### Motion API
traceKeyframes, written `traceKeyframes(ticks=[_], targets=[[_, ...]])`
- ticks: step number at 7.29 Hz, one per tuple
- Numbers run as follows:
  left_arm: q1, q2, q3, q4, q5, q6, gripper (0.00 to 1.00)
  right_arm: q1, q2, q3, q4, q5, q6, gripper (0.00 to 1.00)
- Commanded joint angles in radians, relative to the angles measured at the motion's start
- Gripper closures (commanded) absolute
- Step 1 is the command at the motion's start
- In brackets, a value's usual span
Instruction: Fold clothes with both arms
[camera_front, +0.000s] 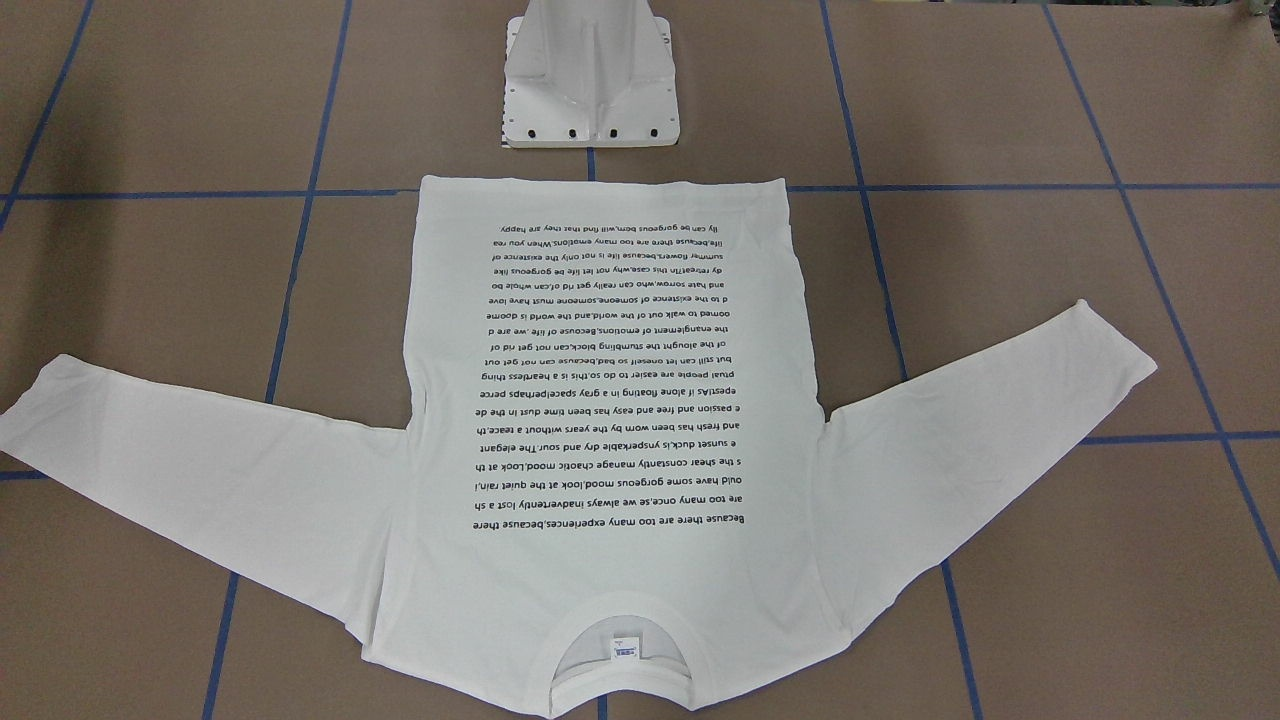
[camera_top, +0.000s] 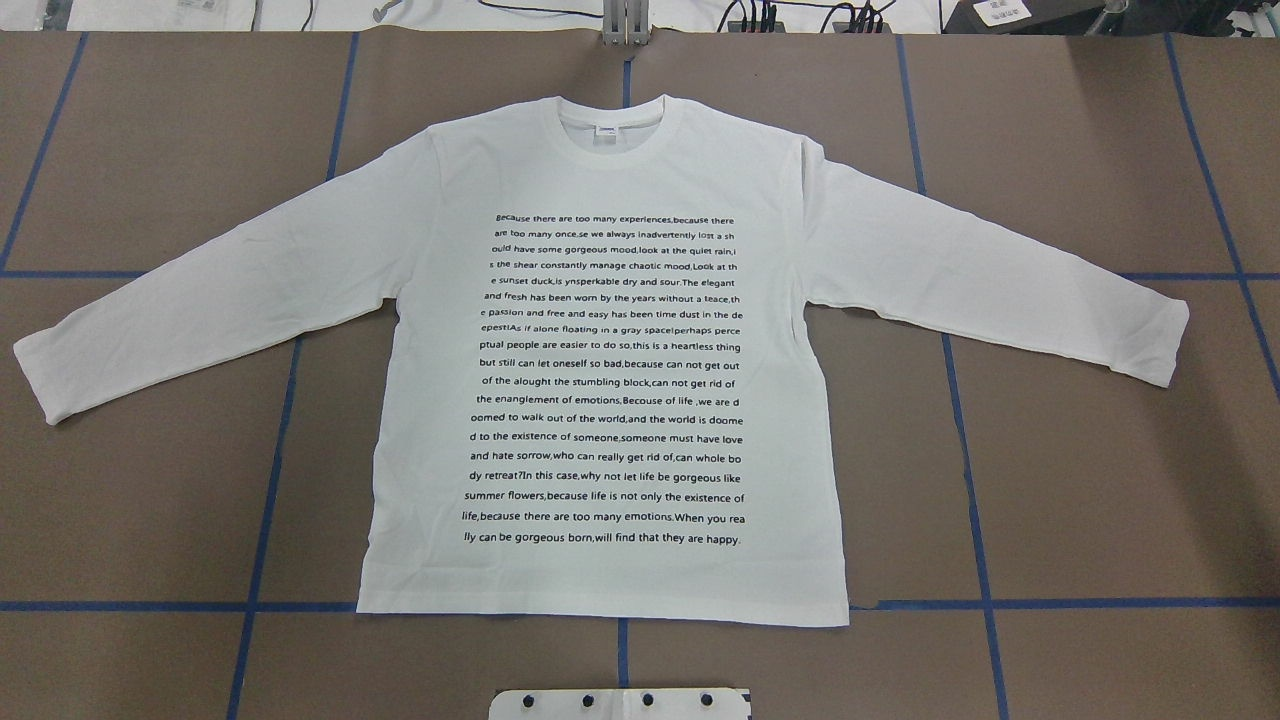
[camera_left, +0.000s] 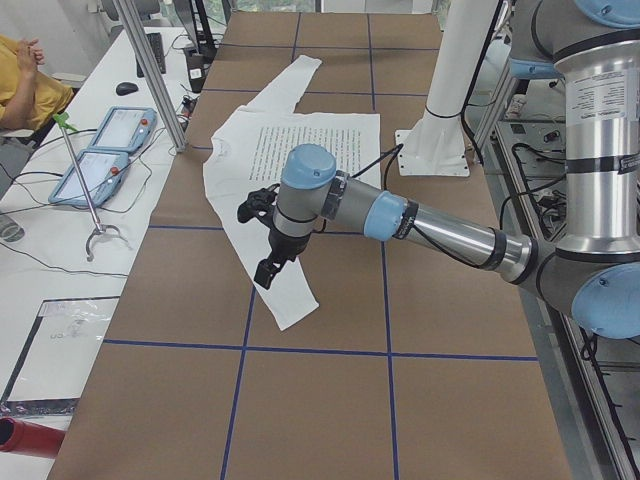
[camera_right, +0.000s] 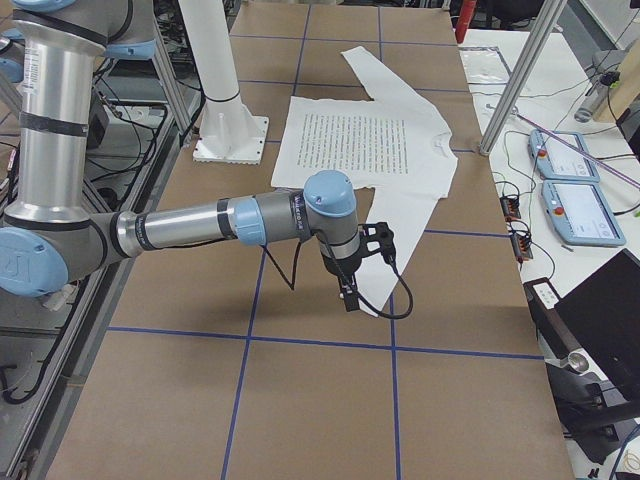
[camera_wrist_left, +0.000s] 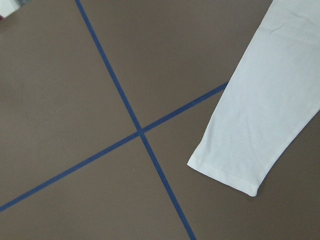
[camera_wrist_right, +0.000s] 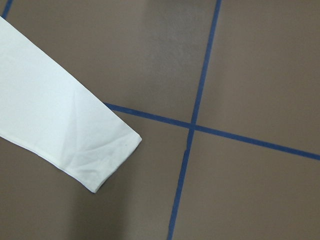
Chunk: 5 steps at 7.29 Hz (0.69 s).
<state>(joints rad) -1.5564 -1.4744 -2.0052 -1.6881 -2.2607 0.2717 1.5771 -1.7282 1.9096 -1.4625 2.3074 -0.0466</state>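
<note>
The clothes are one white long-sleeved T-shirt (camera_top: 600, 400) lying flat on the brown table, printed text up, collar (camera_top: 620, 130) at the far side and both sleeves spread out. The left arm's gripper (camera_left: 265, 272) hangs above the end of the near sleeve in the exterior left view; its wrist view looks down on that cuff (camera_wrist_left: 235, 155). Over the other sleeve's end hangs the right arm's gripper (camera_right: 348, 297), and its wrist view shows that cuff (camera_wrist_right: 75, 135). Neither gripper shows in the overhead or front views, so I cannot tell whether they are open or shut.
The white pedestal base (camera_front: 590, 90) stands just behind the shirt's hem. Blue tape lines (camera_top: 970, 500) grid the table. A side bench holds two teach pendants (camera_left: 105, 150), cables and a metal post (camera_left: 150, 70), with a seated person (camera_left: 25, 85) beside it.
</note>
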Motion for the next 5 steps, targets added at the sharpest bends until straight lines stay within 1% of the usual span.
traceKeyframes(ticks=[1, 2, 3, 4, 5], targets=[[-0.007, -0.038, 0.02, -0.155, 0.03, -0.003, 0.0, 0.0, -0.001, -0.069, 0.106, 0.113, -0.016, 0.0], [-0.008, -0.034, 0.017, -0.156, 0.026, -0.003, 0.0, -0.009, 0.001, -0.079, 0.123, 0.101, 0.014, 0.0], [-0.01, -0.024, 0.005, -0.159, 0.021, -0.002, 0.0, -0.059, 0.012, -0.125, 0.173, 0.101, 0.118, 0.01], [-0.011, -0.021, 0.002, -0.16, 0.02, 0.003, 0.0, -0.115, 0.012, -0.164, 0.33, 0.078, 0.31, 0.01], [-0.011, -0.023, 0.0, -0.16, 0.02, 0.001, 0.0, -0.187, 0.01, -0.237, 0.51, 0.011, 0.465, 0.01]])
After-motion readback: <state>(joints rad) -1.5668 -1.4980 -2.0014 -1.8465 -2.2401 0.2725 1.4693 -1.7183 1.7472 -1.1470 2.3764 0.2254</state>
